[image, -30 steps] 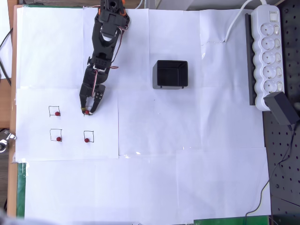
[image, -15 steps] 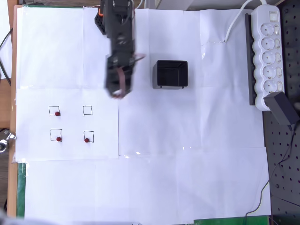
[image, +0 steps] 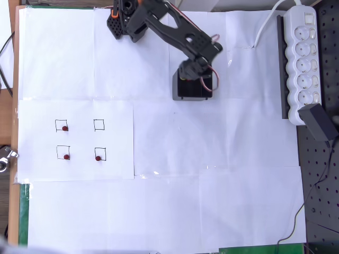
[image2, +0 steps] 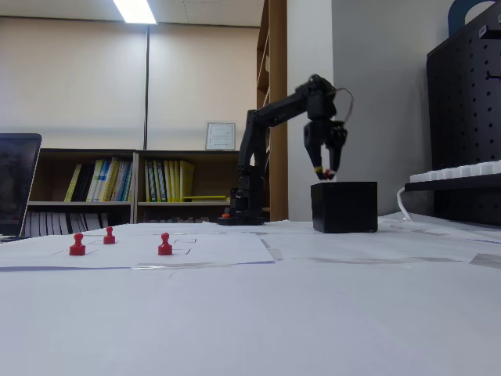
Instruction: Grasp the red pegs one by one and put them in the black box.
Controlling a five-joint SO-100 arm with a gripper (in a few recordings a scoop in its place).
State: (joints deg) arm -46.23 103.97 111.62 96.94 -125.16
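Black robot fingers (image2: 325, 173) clamp a small dark-red peg (image2: 329, 174) directly above the square black plastic box (image2: 344, 207), poised just over its open top.

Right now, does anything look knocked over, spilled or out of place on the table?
Nothing stands out. Three red pegs stand upright in their drawn squares; the fourth square is bare. The gripper holds a red peg over the black box, which sits upright on the paper.
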